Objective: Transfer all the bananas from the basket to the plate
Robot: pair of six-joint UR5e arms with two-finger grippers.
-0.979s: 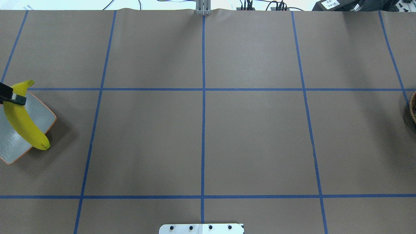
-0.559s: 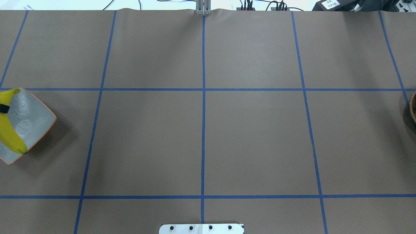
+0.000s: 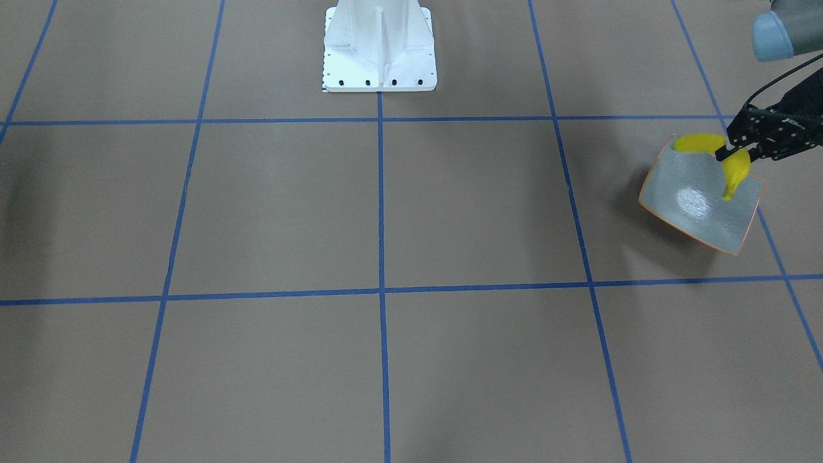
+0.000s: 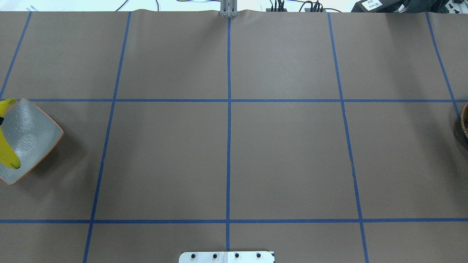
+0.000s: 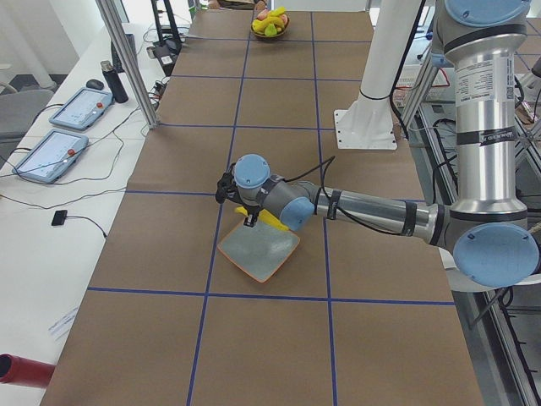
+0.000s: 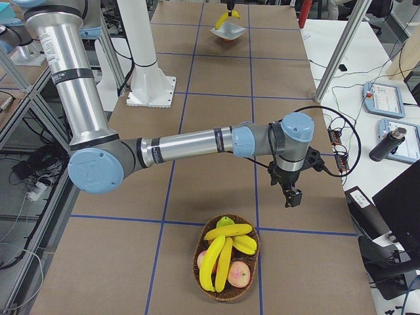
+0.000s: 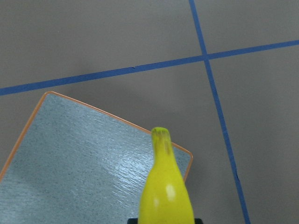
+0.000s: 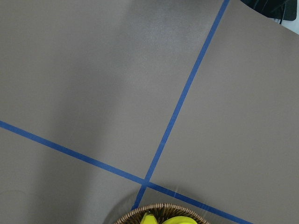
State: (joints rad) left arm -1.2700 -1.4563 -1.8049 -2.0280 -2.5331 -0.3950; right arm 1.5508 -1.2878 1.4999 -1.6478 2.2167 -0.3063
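I am clamping a smooth, bright-yellow banana (image 3: 737, 168) in my left gripper (image 3: 729, 153) over the edge of the grey, orange-rimmed plate (image 3: 694, 209), while other bananas (image 6: 223, 252) are lying in the basket (image 6: 226, 296) near my right gripper (image 6: 293, 195), whose jaws I cannot judge.

The left arm (image 5: 372, 210) stretches out low and nearly level, the left gripper (image 3: 730, 154) pointing down with jaws clamped on a banana (image 3: 738, 171). The right arm (image 6: 190, 142) stretches out likewise, the right gripper (image 6: 293, 197) pointing down; whether it is parted or closed cannot be told
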